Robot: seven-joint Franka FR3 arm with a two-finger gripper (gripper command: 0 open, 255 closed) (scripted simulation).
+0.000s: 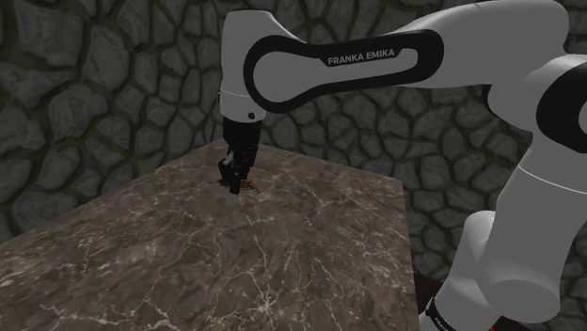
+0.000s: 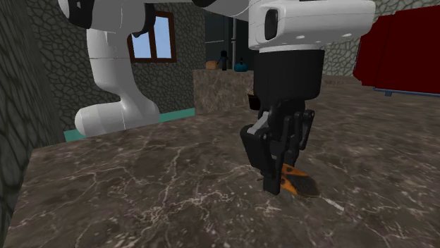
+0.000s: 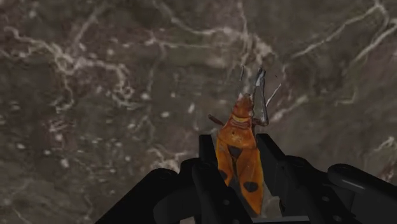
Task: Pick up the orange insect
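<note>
Gripper: you'll find it in the upper middle of the shoulder view, pointing straight down at the table top; in the second exterior view it hangs right of centre, its tips at the surface.
Fingers: in the wrist view you see them closed against both sides of the orange insect, clamped on its body.
Orange insect: it lies lengthwise between the fingers, head and feelers pointing away from the hand, dark spots on its wings. In the shoulder view you catch a small orange bit just right of the fingertips; in the second exterior view it pokes out at the lower right of the gripper, low on the stone. You cannot tell whether it is off the surface.
Table: dark brown marble with pale veins, taking up the lower left of the shoulder view.
Arm: white, marked FRANKA EMIKA, crossing the top of the shoulder view.
Background: a grey stone wall behind the table; a window at the upper left and a red curtain at the upper right of the second exterior view.
</note>
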